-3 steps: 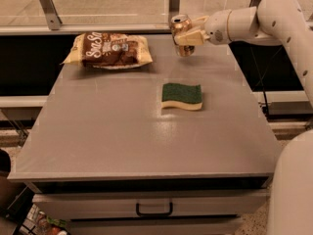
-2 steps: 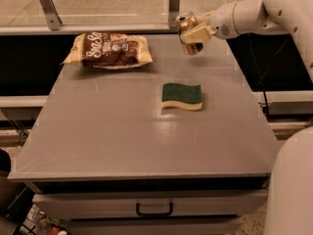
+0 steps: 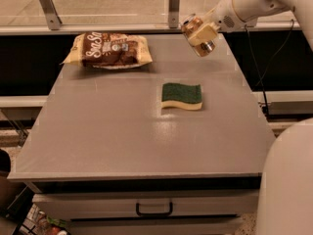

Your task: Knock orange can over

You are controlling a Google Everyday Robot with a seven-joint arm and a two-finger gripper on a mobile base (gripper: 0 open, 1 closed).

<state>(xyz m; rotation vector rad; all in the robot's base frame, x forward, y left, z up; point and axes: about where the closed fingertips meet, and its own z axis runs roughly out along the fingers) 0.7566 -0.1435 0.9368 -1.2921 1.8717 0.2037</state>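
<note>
The orange can (image 3: 191,23) is over by the far right corner of the worktop (image 3: 122,131), caught in the robot's hand (image 3: 199,33). The hand's pale fingers are clamped across the middle of the can, so only its two ends show. From where I stand it looks to be held off the surface rather than resting on it, though I can't be sure of the gap.

The can is not upright. It leans hard over, its long axis running on a slant. One end is up and towards the left, near the back rail, and the other is down and towards the right, pointing at the worktop's right edge. The white arm (image 3: 254,1) comes in from the upper right, behind the hand.

Everything else lies well apart from the can. A brown snack bag (image 3: 110,50) lies flat at the far left of the worktop. A sponge (image 3: 182,96), green on top and yellow below, sits flat near the middle, a bit right of centre and nearer to me than the can. Under the front edge there is a drawer with a dark handle (image 3: 154,210). The robot's white body (image 3: 288,180) fills the near right corner.
</note>
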